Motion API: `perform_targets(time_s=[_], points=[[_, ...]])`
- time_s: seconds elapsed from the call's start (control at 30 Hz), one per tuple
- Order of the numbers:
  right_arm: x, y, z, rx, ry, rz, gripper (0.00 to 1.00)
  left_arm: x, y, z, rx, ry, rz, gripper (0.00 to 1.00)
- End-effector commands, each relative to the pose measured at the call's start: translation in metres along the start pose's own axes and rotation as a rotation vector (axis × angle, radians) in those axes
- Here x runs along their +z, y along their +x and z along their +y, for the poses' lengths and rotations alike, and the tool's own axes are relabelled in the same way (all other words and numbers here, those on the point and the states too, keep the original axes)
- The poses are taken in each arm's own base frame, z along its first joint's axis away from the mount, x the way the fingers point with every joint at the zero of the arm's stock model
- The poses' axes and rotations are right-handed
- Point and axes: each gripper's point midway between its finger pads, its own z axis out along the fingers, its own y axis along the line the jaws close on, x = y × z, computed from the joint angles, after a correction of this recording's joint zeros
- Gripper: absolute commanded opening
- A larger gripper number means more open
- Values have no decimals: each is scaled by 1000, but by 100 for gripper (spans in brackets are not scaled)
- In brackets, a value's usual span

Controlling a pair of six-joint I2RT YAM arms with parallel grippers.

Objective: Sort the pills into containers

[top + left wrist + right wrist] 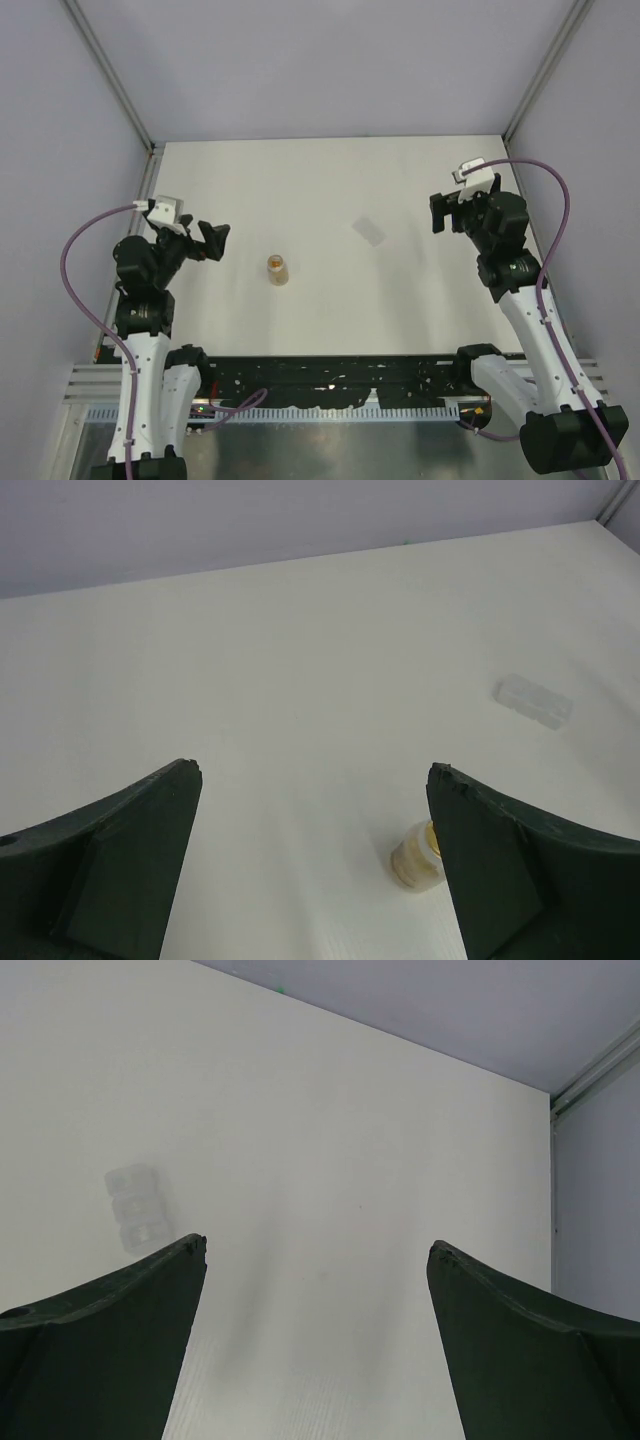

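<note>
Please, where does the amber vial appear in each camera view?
Top external: amber vial left of centre.
Left wrist: amber vial at lower right, near the bottom edge.
Right wrist: not in it.
Shared landmark: clear container, seen in all three views.

Left gripper (217, 242), right gripper (440, 213) — jaws spread.

amber vial (277, 270), clear box (369, 231) — well apart

Amber vial (277, 270), colourless box (368, 231): clear plastic; table (330, 180): matt, smooth.
</note>
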Motion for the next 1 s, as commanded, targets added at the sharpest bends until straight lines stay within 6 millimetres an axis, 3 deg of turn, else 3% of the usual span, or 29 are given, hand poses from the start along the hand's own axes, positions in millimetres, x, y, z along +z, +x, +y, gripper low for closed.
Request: perform_targets(time_s=[0.0,0.23,0.63,0.8,0.97], points=[[-6,-20,0,-16,-14,-64,95,-3,-16,1,50,-4,-43,99],[-7,-25,5,-19,-43,-75,95,-9,-20,2,72,-4,-28,99],[-6,-31,13,-3,-87,-56,95,-11,-20,-19,73,122,15,99],[-2,-38,28,-37,-108,-48,95,-14,-22,-22,124,147,16,99],[13,-26,64,-122,-148,-1,95,-18,-6,-29,152,189,49,99]])
